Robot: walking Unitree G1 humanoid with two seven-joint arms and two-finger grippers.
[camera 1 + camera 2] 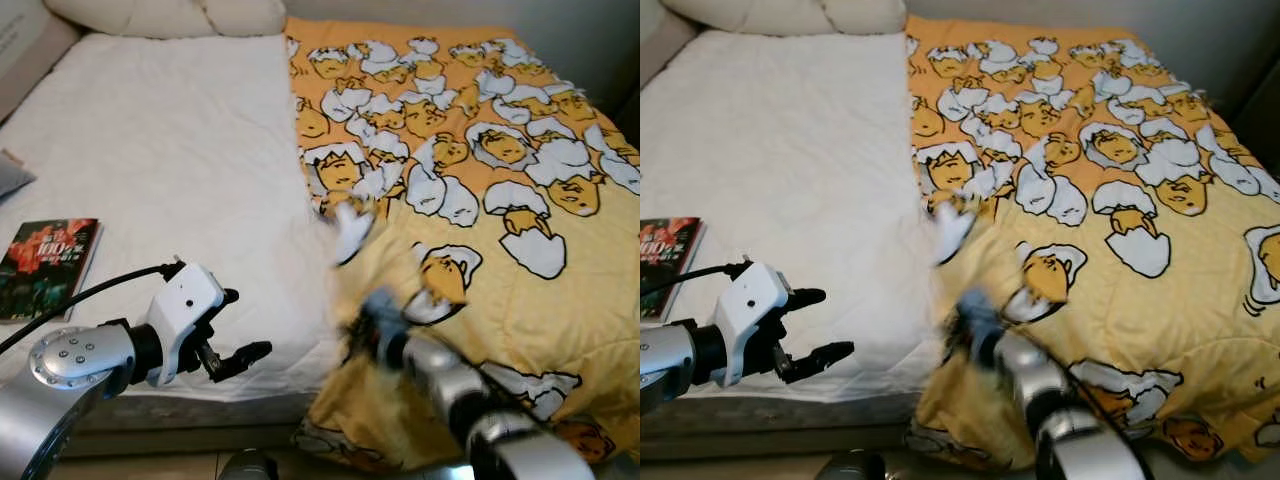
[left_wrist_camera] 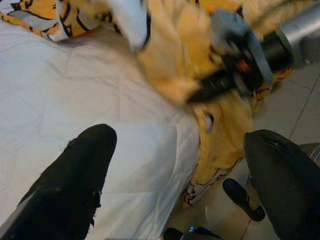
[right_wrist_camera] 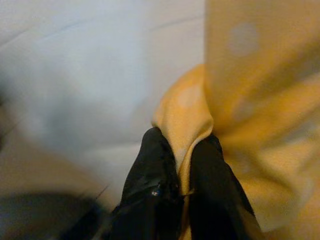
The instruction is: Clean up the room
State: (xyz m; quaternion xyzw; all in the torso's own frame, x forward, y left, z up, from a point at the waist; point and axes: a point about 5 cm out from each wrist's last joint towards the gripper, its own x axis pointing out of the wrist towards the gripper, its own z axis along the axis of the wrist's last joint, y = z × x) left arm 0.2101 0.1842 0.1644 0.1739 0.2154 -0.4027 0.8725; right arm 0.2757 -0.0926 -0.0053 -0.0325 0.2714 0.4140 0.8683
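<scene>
A yellow blanket (image 1: 470, 190) printed with white egg characters covers the right half of the bed. Its near left corner is bunched up and blurred. My right gripper (image 3: 182, 165) is shut on a fold of that yellow cloth, and the right arm (image 1: 440, 375) reaches into the bunched corner (image 1: 350, 230). My left gripper (image 1: 240, 330) hangs open over the white sheet (image 1: 160, 150) near the bed's front edge, a little left of the blanket's corner. In the left wrist view its two black fingers (image 2: 75, 180) stand wide apart above the sheet.
A book with a dark red cover (image 1: 45, 265) lies on the sheet at the bed's left edge. A white pillow (image 1: 170, 15) sits at the head. Tiled floor (image 2: 295, 105) runs along the bed's near side.
</scene>
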